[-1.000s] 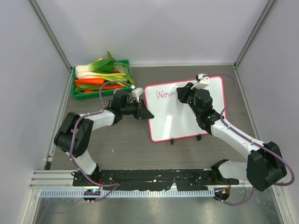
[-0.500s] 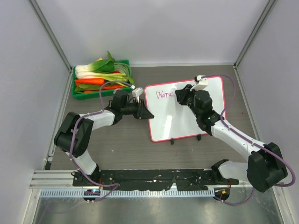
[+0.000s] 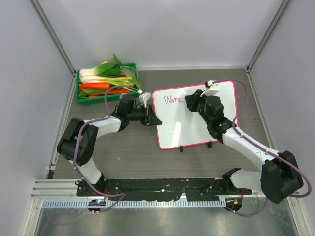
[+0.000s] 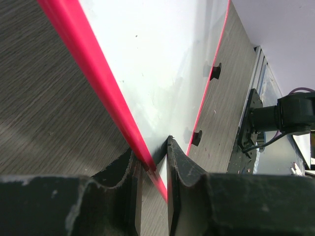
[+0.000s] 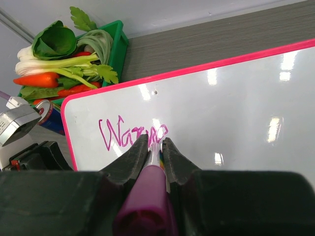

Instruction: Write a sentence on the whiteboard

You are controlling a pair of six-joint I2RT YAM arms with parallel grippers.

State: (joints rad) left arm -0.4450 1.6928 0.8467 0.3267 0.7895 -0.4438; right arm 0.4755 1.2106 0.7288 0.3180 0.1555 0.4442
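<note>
Pale grey walls (image 3: 162,34) close in a dark wood-grain surface (image 3: 123,157). The whiteboard (image 3: 177,128) lies slightly askew right of centre. The left end effector (image 3: 151,119) is clamped on its left pink frame edge; the left wrist view shows that frame pinched between the two fingers (image 4: 130,174). That view cuts off most of the board, leaving two black feet (image 4: 215,71) on the far edge. The right end effector (image 3: 189,101) is closed around a purple marker (image 5: 147,196), held near the board's top left. The marker's tip is hidden between the fingers, so contact with the board cannot be confirmed. The sentence (image 5: 130,135) is so far one pink cursive word, its last letters partly covered and hard to read. A green crate (image 3: 98,102) of vegetables (image 3: 106,81) sits at the far left, apart from the board.
</note>
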